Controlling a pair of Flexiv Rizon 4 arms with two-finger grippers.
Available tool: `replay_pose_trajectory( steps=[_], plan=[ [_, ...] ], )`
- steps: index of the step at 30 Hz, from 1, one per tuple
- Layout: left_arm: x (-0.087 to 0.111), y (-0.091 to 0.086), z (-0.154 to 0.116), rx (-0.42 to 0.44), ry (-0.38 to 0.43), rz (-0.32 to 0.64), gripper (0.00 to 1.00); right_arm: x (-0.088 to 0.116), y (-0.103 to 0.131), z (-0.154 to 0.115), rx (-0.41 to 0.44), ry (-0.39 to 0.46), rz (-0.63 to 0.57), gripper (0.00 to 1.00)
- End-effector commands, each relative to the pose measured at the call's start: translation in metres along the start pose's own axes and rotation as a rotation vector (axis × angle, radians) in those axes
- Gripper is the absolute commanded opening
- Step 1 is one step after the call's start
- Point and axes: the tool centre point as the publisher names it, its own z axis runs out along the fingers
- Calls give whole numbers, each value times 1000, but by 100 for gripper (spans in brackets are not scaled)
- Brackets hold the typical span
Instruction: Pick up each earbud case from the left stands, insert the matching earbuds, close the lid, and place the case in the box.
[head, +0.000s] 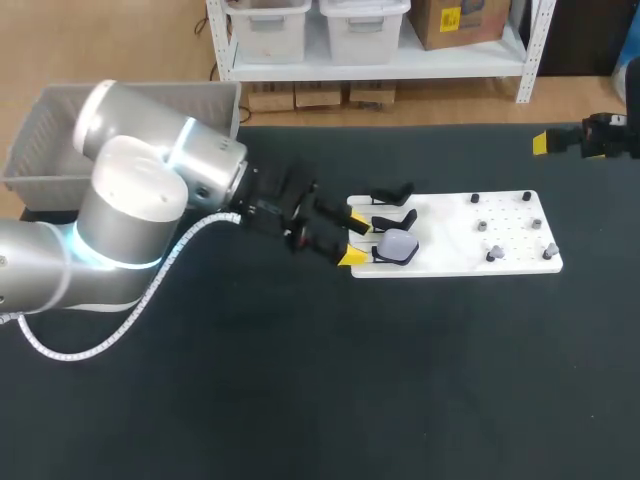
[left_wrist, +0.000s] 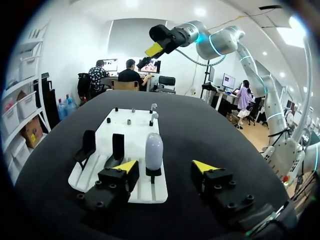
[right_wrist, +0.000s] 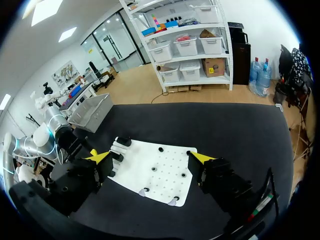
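A pale lavender earbud case (head: 398, 245) (left_wrist: 154, 149) stands upright on the nearest black stand at the left end of the white board (head: 455, 215). Two more black stands (head: 392, 206) (left_wrist: 102, 147) beside it are bare. My left gripper (head: 355, 240) (left_wrist: 165, 167) is low at the board's left end, open. The case is between and just ahead of its fingers, nearer one finger, and the other finger is clear of it. Small earbuds (head: 492, 254) (left_wrist: 154, 107) sit on pegs at the board's right end. My right gripper (head: 562, 141) (right_wrist: 150, 157) hangs open high above the table, off the board's back right corner, holding nothing.
A grey plastic box (head: 50, 135) (right_wrist: 92, 110) stands at the table's back left, behind my left arm (head: 130, 210). Several black pegs (head: 528, 197) stud the board's right half. The black tabletop (head: 400, 380) spreads wide in front of the board.
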Motion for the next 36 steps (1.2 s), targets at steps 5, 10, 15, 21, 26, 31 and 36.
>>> replay_pose_trajectory(
  steps=[5, 10, 15, 21, 26, 31, 36],
  plan=[
    [2, 1, 10, -13, 9, 4, 74, 0, 0, 0, 0, 0, 0, 100],
    [4, 4, 14, -26, 9, 2, 72, 0, 0, 0, 0, 0, 0, 100],
    [5, 5, 19, -27, 3, -3, 68, 0, 0, 0, 0, 0, 0, 100],
    [6, 7, 25, -21, 0, -6, 69, 0, 0, 0, 0, 0, 0, 100],
    [3, 9, 27, -30, -1, -1, 67, 0, 0, 0, 0, 0, 0, 100],
    [2, 11, 28, -34, 1, 1, 59, 0, 0, 0, 0, 0, 0, 100],
    [1, 12, 30, -40, 3, 0, 49, 0, 0, 0, 0, 0, 0, 100]
  ],
)
